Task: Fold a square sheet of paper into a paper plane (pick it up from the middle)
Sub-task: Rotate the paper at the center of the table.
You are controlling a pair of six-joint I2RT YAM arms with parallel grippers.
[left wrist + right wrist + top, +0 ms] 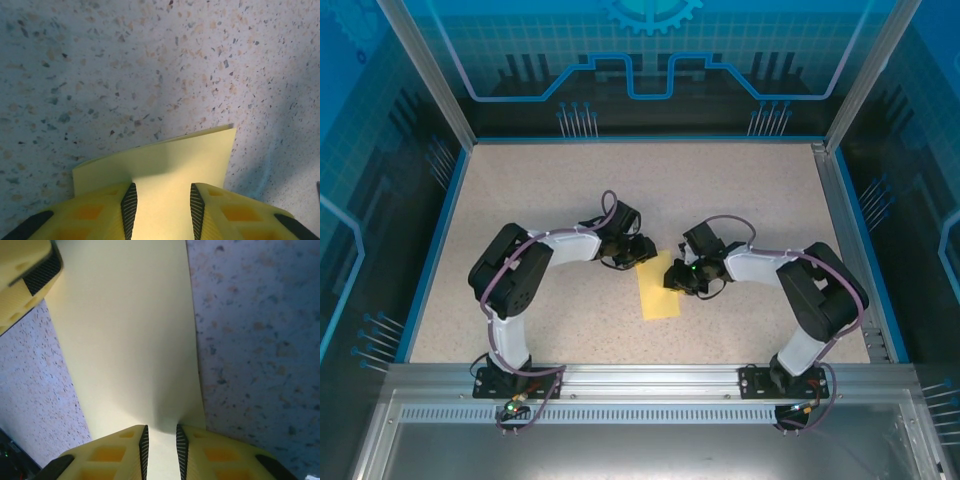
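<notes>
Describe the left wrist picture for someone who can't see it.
A folded yellow sheet of paper lies on a speckled table. The left end effector sits over its near edge, two yellow fingers with black pads standing apart.

A robot lab cell — aluminium frame [425, 70] round a speckled table [570, 190], blue panels [650, 50] printed with gear and circuit lines — two arms [510, 275] bolted to a slotted rail [650, 378].

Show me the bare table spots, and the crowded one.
Free: the speckled tabletop's far half, up to the blue back edge; the near strip along the metal rail. Crowded: the centre, left gripper and right gripper on the folded yellow paper sheet.
</notes>
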